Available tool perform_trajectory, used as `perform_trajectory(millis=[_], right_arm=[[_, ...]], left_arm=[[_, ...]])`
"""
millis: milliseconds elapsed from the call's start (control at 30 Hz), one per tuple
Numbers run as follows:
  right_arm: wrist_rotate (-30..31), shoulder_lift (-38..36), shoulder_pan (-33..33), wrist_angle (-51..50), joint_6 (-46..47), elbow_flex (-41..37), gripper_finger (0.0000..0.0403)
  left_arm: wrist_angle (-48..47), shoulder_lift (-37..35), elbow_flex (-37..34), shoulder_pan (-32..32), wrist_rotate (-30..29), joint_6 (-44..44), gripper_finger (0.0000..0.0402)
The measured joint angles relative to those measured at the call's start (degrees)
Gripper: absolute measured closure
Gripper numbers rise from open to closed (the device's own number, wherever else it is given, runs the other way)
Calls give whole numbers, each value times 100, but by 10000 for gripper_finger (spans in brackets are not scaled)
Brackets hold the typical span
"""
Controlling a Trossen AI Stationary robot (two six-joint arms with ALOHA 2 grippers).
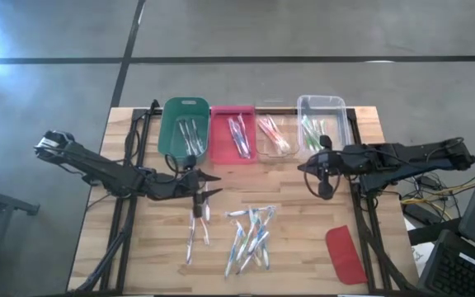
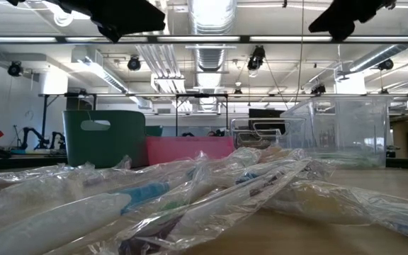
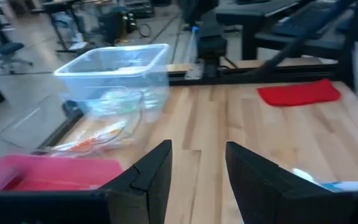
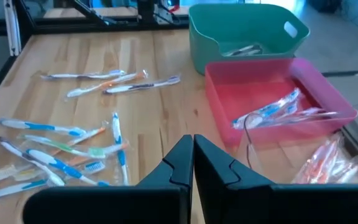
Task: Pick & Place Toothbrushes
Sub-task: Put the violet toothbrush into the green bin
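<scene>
Loose toothbrushes in clear wrappers lie in a pile (image 1: 250,235) on the wooden table, with a smaller group (image 1: 196,231) to its left; they fill the low view's foreground (image 2: 190,198). My left gripper (image 1: 213,186) hovers above the smaller group, open and empty (image 3: 197,168). My right gripper (image 1: 303,169) hangs near the clear bins, pointing toward the table's left, shut with nothing in it (image 4: 193,162). More toothbrushes lie in the bins along the far edge.
Along the far edge stand a green bin (image 1: 184,124), a pink bin (image 1: 232,134), a low clear bin (image 1: 275,132) and a tall clear bin (image 1: 320,124). A flat red cloth (image 1: 345,254) lies near the front right corner. Bare wood lies between bins and pile.
</scene>
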Motion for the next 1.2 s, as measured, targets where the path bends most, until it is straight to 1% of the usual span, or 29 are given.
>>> perform_trajectory(millis=[167, 300, 367, 533, 600, 700, 800, 900, 1000, 1100, 1200], right_arm=[[2, -314, 0, 858, -130, -574, 394], [1, -341, -2, 1560, -211, -918, 394], [4, -287, -2, 1816, -365, -996, 394], [4, -129, -2, 1983, -689, -1032, 394], [9, -115, -4, 2129, -731, -1030, 394], [11, -147, -4, 2254, -1041, -1029, 394], [35, -191, -4, 2259, -1267, -1029, 394], [441, -193, -4, 2264, -1288, -1029, 394], [1256, -187, -4, 2288, -1291, -1029, 394], [2015, -187, -7, 2374, -1306, -1029, 394], [2447, -195, -46, 2522, -1309, -1028, 394]], left_arm=[[-431, -11, 203, -2, 546, 24, 250], [-1238, -11, 447, -2, 553, 3, 250], [-1840, -11, 613, -2, 556, -64, 250], [-3485, -13, 1223, -2, 560, -274, 250], [-4220, -4, 1596, -2, 558, -534, 250], [-5341, 0, 2194, 0, 422, -1005, 250], [-6204, 4, 2698, 0, 270, -1413, 250], [-6972, 6, 3152, 0, 40, -1855, 250], [-7428, 17, 3435, 2, -309, -2510, 250], [-7684, 17, 3513, 2, -660, -2888, 251], [-7829, 80, 3489, 4, -656, -2921, 251]])
